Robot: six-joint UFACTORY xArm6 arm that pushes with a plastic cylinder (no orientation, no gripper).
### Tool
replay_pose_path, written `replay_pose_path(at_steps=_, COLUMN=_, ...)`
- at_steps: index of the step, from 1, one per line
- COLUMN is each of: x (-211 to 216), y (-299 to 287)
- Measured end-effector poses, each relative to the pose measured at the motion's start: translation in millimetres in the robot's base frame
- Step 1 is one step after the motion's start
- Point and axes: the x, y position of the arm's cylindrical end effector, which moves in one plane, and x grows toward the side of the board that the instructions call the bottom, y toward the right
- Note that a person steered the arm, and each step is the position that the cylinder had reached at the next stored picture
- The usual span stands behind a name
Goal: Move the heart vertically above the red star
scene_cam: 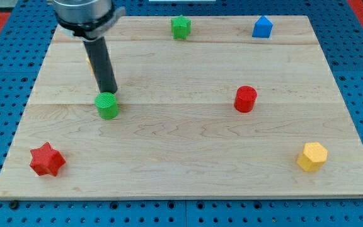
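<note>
Beside my tip (109, 92), green cylinder (107, 105).

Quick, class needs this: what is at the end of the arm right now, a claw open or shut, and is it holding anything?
No claw: the arm ends in a rod. My tip holds nothing and sits at the upper edge of the green cylinder.

Wooden tabletop (188, 157), green cylinder (107, 105) at left centre, red cylinder (245, 99) right of centre, yellow hexagon (312, 156) lower right, green star-like block (181, 27) and blue house-shaped block (262, 27) along the top
</note>
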Motion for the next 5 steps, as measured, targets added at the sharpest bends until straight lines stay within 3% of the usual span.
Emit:
replay_pose_path(at_steps=1, x=-61, y=54)
replay_pose_path(at_steps=2, x=-83, y=31)
replay_pose_path(at_steps=3, x=-69, y=-32)
replay_pose_path(at_steps=4, x=-19, y=-51)
replay_pose_path(at_steps=5, x=-34, y=-42)
